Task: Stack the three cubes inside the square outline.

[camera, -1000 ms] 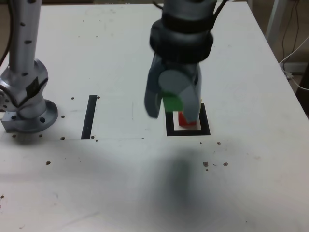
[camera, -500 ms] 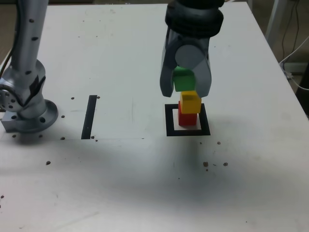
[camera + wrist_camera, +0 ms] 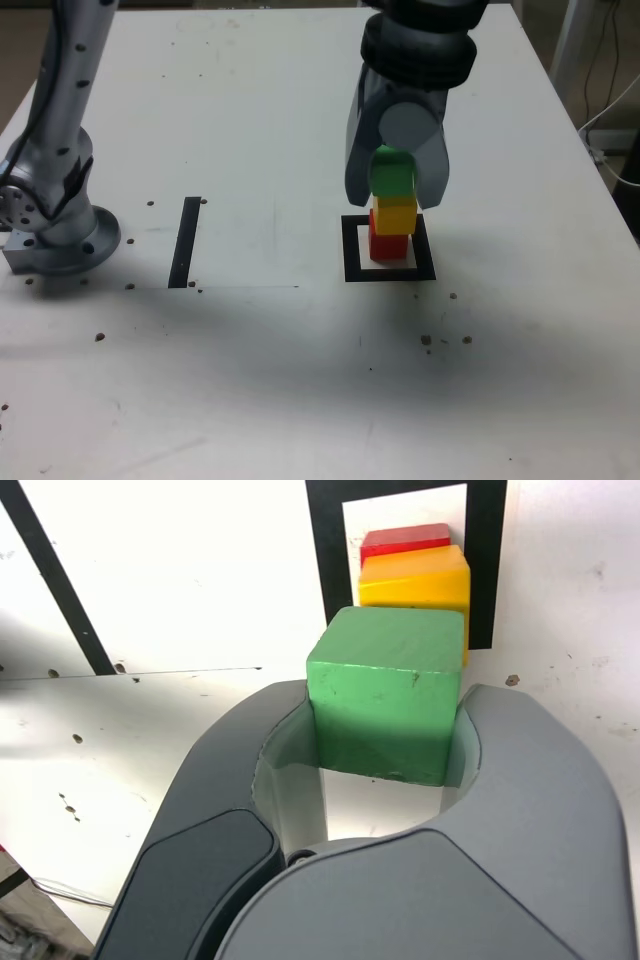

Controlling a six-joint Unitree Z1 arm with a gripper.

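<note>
The pincer point(image 3: 393, 172) is clamped on the green cube point(image 3: 392, 173), right of centre in the exterior view, just above the yellow cube point(image 3: 395, 215) stacked on red point(image 3: 387, 245) inside the square outline point(image 3: 352, 250).

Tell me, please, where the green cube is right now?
In the exterior view, the green cube sits clamped in the gripper, just above the yellow cube stacked on the red cube.
</note>
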